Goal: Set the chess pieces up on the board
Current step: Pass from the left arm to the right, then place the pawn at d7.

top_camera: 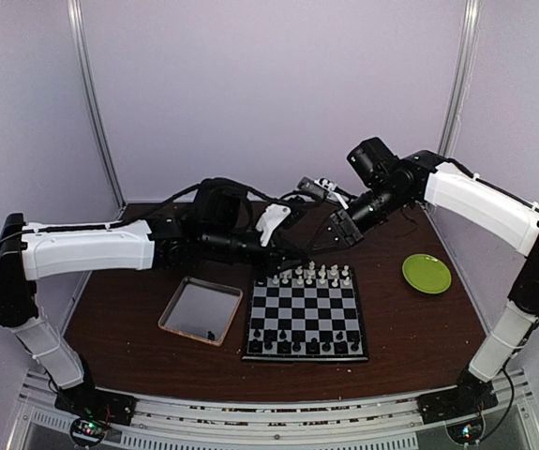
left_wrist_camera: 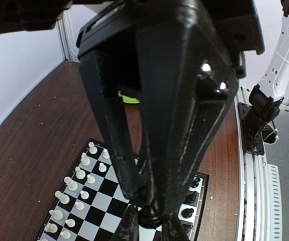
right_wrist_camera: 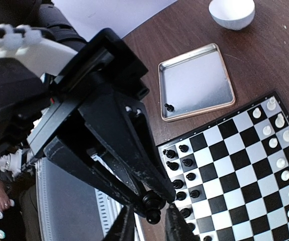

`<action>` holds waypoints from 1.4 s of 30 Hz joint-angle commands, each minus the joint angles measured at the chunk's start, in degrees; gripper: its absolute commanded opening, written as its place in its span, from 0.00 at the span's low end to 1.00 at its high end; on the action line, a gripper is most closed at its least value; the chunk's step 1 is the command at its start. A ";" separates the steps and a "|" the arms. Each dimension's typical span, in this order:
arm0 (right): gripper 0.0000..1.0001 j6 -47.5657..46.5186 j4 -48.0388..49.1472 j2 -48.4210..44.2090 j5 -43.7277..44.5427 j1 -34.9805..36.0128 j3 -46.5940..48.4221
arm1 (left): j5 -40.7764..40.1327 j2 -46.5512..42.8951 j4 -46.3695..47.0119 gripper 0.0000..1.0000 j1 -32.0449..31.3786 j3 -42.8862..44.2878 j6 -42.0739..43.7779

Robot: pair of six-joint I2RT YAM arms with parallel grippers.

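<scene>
Both arms meet tip to tip above the board (top_camera: pixel 306 307). Left end effector (left_wrist_camera: pixel 149 228) is pinching a black piece (left_wrist_camera: pixel 149 217). Right end effector (right_wrist_camera: pixel 152 225) has its fingers pressed in on the same piece from the opposite side, as far as I can see. The piece is in the air, over the board's far edge in the top view. White pieces (top_camera: pixel 311 275) sit along the far rows, black pieces (top_camera: pixel 305 344) along the near rows. A stray piece (right_wrist_camera: pixel 169 107), black, lies in the tray (top_camera: pixel 194 305) just left of the board. A plate (top_camera: pixel 426 273) is on the surface (top_camera: pixel 410 328) to the right.
</scene>
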 commanded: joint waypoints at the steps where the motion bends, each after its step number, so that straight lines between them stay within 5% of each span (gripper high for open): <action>1: 0.16 0.50 0.92 0.58 -1.75 0.42 0.64 | 0.75 0.66 2.54 0.08 -0.53 1.83 -0.43; 16: 0.00 1.30 2.71 -0.93 -0.82 1.01 -2.27 | -1.06 1.48 2.39 0.09 -0.66 2.41 -0.75; 19: 0.00 0.99 2.72 -1.30 -0.47 1.10 -2.48 | -2.26 1.64 2.57 0.16 -0.75 2.19 -1.04; 26: 0.00 -2.49 1.75 -3.08 5.92 0.99 -3.02 | -7.32 0.79 -1.37 0.41 -0.84 1.11 0.53; 42: 0.00 -15.86 13.66 -8.65 27.71 6.66 -24.88 | -27.62 -11.17 -7.40 0.44 2.19 -15.76 -5.16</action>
